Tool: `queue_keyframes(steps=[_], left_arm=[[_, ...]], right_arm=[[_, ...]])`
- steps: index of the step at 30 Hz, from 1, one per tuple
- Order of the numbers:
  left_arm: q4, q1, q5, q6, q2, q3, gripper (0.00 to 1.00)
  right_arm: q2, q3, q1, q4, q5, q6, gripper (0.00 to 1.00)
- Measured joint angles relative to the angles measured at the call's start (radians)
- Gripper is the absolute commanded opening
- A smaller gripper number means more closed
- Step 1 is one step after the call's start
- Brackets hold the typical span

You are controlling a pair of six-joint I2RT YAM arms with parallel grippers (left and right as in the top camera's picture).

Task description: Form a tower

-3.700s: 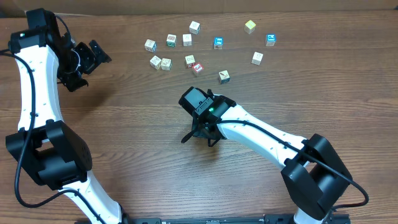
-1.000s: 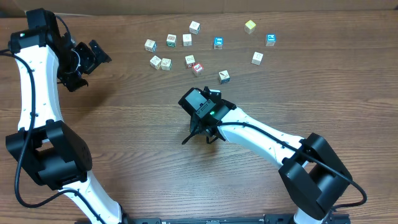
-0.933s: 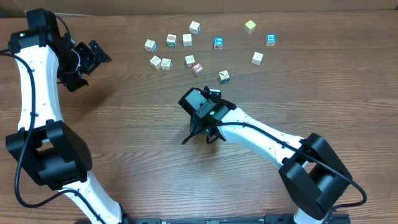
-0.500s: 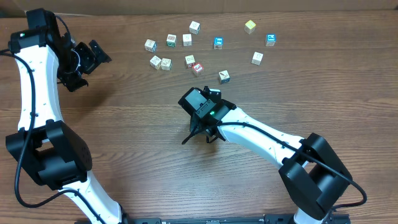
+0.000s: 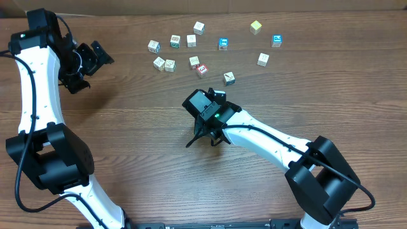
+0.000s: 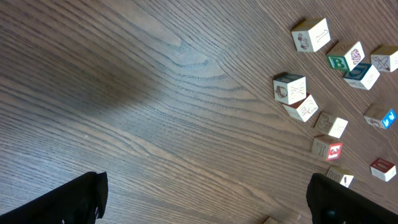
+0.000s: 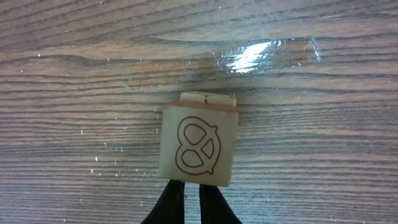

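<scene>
- Starting nearest the right wrist camera, the right pincer (image 7: 191, 185) had its two fingers pressed together with nothing between them. The tips sat at the near side of the tower (image 7: 199, 144), touching it or just short of it; which one could not be told.
- The tower stood on the middle of the worktop (image 5: 127, 127). In the overhead view the right arm hid it.
- Its top piece was a pale cube with a pretzel print (image 7: 198, 148). A sliver of a second cube (image 7: 208, 98) showed past its far edge, so the two may not have sat flush. How many cubes lay beneath could not be seen.
- Just beyond the tower a shiny streak (image 7: 261, 53) lay across the wood grain.
- The main risk looked like a forward nudge from the shut tips, which could slide the pretzel cube off its support or tip the whole stack away from the arm.
- A lift or sideways swing with the tips that close could also catch the top cube's edge and drag it.
- Farther off, the loose cubes (image 5: 169, 65) lay scattered near the far edge, well apart from the tower.
- The left pincer (image 6: 205, 183) hung with its fingers wide apart and empty over bare wood at the far left, too distant to steady anything.
</scene>
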Motion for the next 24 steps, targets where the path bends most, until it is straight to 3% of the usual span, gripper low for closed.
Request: queue_keyframes(steps=[24], left_arm=[[0.000,0.000,0.000,0.000,0.000,0.000,1.00]], right_arm=[[0.000,0.000,0.000,0.009,0.000,-0.001,0.08]])
